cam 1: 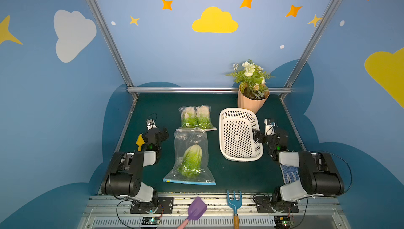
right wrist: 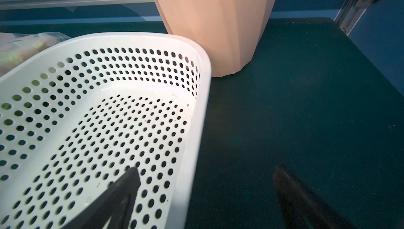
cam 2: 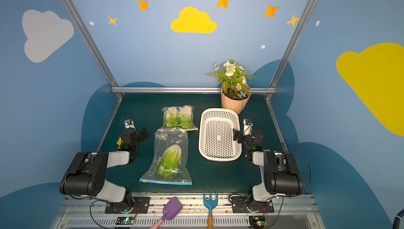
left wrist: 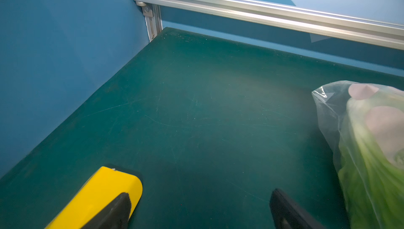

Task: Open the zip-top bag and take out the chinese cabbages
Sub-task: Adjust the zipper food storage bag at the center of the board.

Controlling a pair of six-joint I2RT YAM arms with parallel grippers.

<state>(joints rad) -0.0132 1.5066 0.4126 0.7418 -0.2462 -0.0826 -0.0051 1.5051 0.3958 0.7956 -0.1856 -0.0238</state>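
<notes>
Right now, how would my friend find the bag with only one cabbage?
Find the white holey basket on the green table. Two clear bags lie beside it; pick the bigger bag, nearer the robot. Unlike the small bag behind, it holds one cabbage and has a blue strip along its near edge.

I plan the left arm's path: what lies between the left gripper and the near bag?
Only bare mat separates the left gripper and the near bag, as both top views show.

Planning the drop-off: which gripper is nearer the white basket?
Right. The right gripper hangs with one finger over the white basket's right rim; the left gripper sits beyond the zip-top bag.
</notes>
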